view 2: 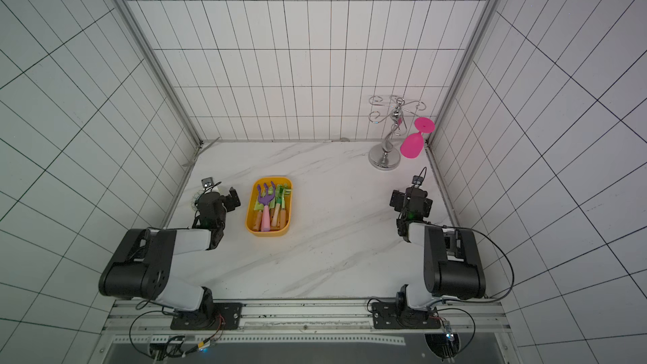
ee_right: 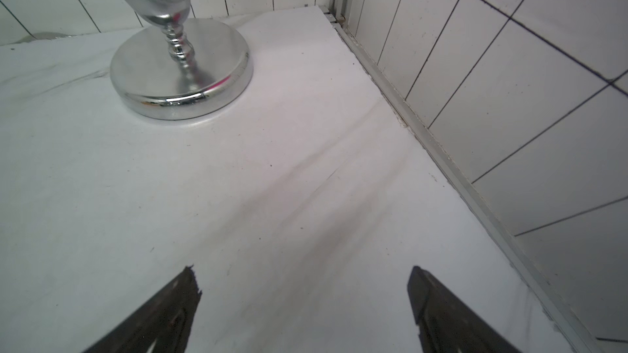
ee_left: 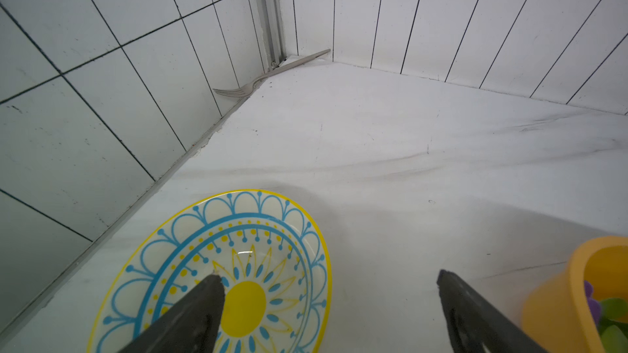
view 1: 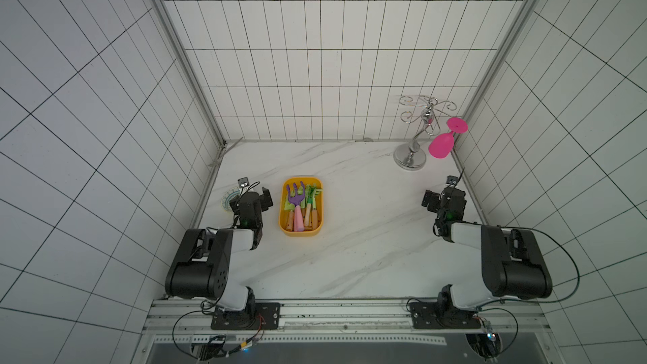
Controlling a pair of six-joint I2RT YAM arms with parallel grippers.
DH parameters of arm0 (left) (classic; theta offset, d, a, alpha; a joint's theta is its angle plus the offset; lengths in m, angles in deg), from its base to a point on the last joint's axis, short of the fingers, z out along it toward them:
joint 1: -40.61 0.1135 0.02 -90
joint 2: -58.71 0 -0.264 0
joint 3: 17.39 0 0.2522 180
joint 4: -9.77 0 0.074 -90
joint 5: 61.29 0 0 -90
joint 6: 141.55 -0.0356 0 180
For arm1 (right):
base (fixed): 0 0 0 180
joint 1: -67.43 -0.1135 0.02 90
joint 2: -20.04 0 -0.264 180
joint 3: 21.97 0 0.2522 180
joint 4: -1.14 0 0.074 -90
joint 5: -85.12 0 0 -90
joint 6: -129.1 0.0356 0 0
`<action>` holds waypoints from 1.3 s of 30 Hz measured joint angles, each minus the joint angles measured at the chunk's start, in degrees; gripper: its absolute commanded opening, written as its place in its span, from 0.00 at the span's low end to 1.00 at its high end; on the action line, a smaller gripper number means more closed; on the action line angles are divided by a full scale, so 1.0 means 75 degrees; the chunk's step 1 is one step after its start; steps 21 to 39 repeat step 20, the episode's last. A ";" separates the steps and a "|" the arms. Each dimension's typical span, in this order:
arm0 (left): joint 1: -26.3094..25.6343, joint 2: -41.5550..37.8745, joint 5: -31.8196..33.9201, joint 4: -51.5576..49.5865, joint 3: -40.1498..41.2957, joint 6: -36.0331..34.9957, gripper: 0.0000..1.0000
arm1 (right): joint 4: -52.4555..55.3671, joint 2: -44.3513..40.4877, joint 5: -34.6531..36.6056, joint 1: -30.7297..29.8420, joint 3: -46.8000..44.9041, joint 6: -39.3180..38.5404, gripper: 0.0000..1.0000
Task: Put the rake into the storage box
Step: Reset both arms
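In both top views the yellow-orange storage box [view 1: 300,233] [view 2: 268,232] sits left of centre on the marble table. A purple rake with a pink handle [view 1: 297,209] [view 2: 266,209] lies inside it, beside green rakes with orange handles [view 1: 311,201]. My left gripper [view 1: 249,195] [ee_left: 329,277] hovers just left of the box, open and empty, one finger over a patterned plate. The box corner [ee_left: 557,300] and a bit of the purple rake [ee_left: 590,295] show in the left wrist view. My right gripper [view 1: 446,197] [ee_right: 302,271] is open over bare table at the right.
The round blue-and-yellow plate [view 1: 227,200] [ee_left: 244,303] lies by the left wall. A chrome glass stand [view 1: 410,161] [ee_right: 180,76] with a hanging pink glass [view 1: 442,147] occupies the back right corner. A fork [ee_left: 268,74] lies in the back left corner. Tiled walls close three sides.
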 measured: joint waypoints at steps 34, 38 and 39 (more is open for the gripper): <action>0.0093 0.0219 -0.0274 0.0542 -0.0128 -0.0099 0.99 | -0.0758 0.0111 -0.1169 0.0102 -0.0178 -0.0198 0.99; 0.0093 0.0219 -0.0274 0.0542 -0.0128 -0.0099 0.99 | -0.0758 0.0111 -0.1169 0.0102 -0.0178 -0.0198 0.99; 0.0093 0.0219 -0.0274 0.0542 -0.0128 -0.0099 0.99 | -0.0758 0.0111 -0.1169 0.0102 -0.0178 -0.0198 0.99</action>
